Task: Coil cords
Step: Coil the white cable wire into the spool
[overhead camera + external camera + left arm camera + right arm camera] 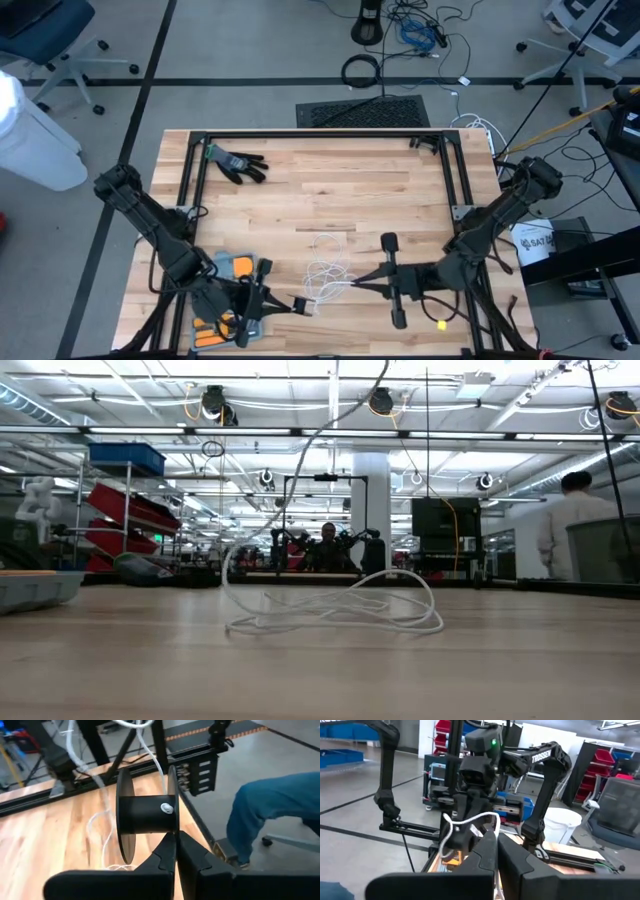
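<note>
Wooden worktop (330, 190) carries loose cord (325, 275) between both closed pincers: left pincer (297, 306) apparently pinches a spool (145, 812), right pincer (352, 285) grips cord.

The pale, smooth wooden plank desk (330, 200) has a faint satin sheen, and a matt black metal frame (310, 136) edges it. The thin white cord (325, 275), smooth like plastic, lies looped at 6 o'clock. A black cloth glove (238, 165) at 11 o'clock looks matt; the black plastic spool (145, 812) is semi-glossy.

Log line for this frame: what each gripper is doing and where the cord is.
left gripper: shut on black spool | right gripper: shut on white cord | cord: loose loops on table
</note>
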